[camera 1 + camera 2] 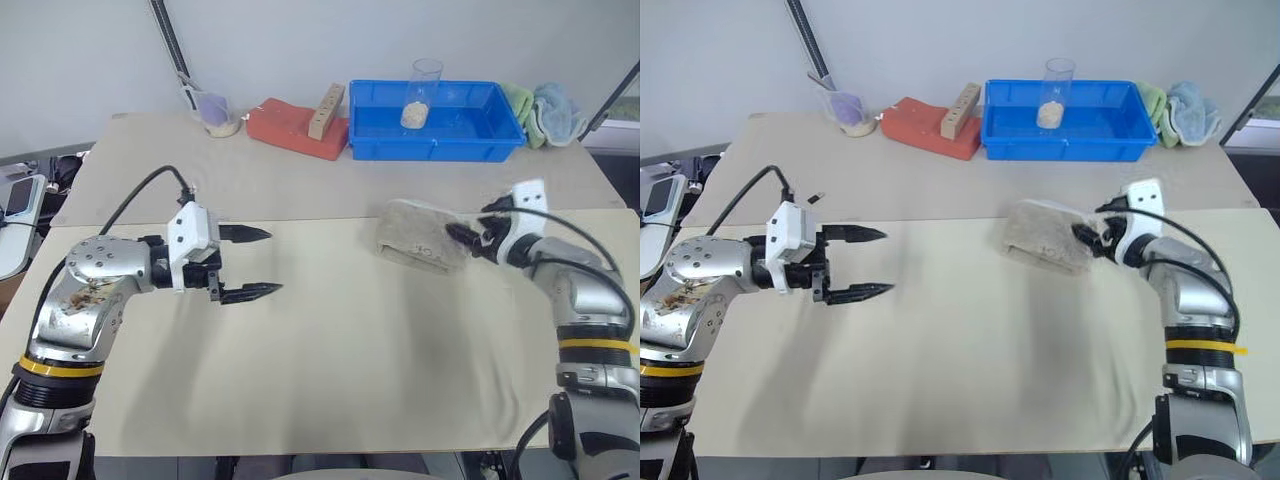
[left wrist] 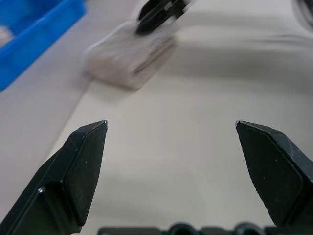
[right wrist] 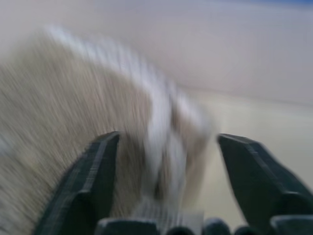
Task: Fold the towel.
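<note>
The towel lies folded into a thick beige-grey bundle with whitish edging on the cream table, right of centre. My right gripper is at the bundle's right end. In the right wrist view its fingers stand open, with the towel's layered edge between them and a gap on one side. My left gripper hovers open over the table's left half, well clear of the towel, with nothing between its fingertips. It points toward the towel and the right gripper.
At the back stand a blue bin with a clear cup in it, a red-orange block with a wooden piece on it, and a small measuring cup. A green cloth and a light blue cloth lie back right.
</note>
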